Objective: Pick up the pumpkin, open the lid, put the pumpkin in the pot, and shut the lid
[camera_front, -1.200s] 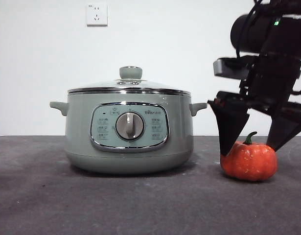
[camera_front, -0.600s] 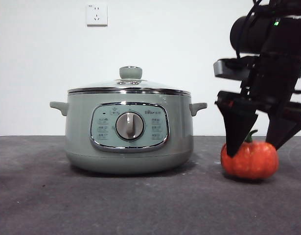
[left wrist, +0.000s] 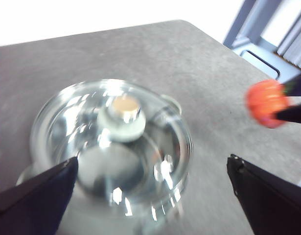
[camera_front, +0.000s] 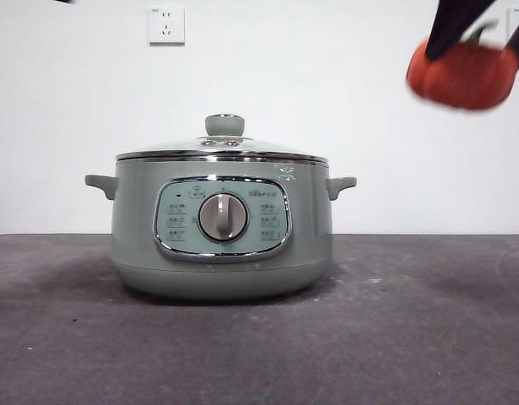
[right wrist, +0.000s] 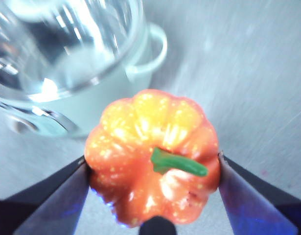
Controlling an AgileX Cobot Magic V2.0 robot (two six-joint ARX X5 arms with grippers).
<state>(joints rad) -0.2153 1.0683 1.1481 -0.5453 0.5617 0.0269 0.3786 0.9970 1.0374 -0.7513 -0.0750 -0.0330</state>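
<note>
My right gripper (camera_front: 483,38) is shut on the orange pumpkin (camera_front: 463,74) and holds it high in the air at the top right of the front view, to the right of the pot. The right wrist view shows the pumpkin (right wrist: 152,159) squeezed between both jaws. The sage-green pot (camera_front: 221,232) stands on the table with the glass lid (camera_front: 223,150) closed on it. My left gripper (left wrist: 150,191) is open and hangs above the lid (left wrist: 111,142), with the knob (left wrist: 122,115) well away from its jaws. The pumpkin (left wrist: 266,102) also shows in the left wrist view.
The dark grey table (camera_front: 411,337) runs across the front view. A white wall with a socket (camera_front: 166,24) stands behind. The pot's side handles (camera_front: 341,185) stick out. The table's far edge (left wrist: 209,36) and a metal frame (left wrist: 248,29) show in the left wrist view.
My right gripper closed on the pumpkin and lifted it from the table to high in the air. The pot and lid have not moved.
</note>
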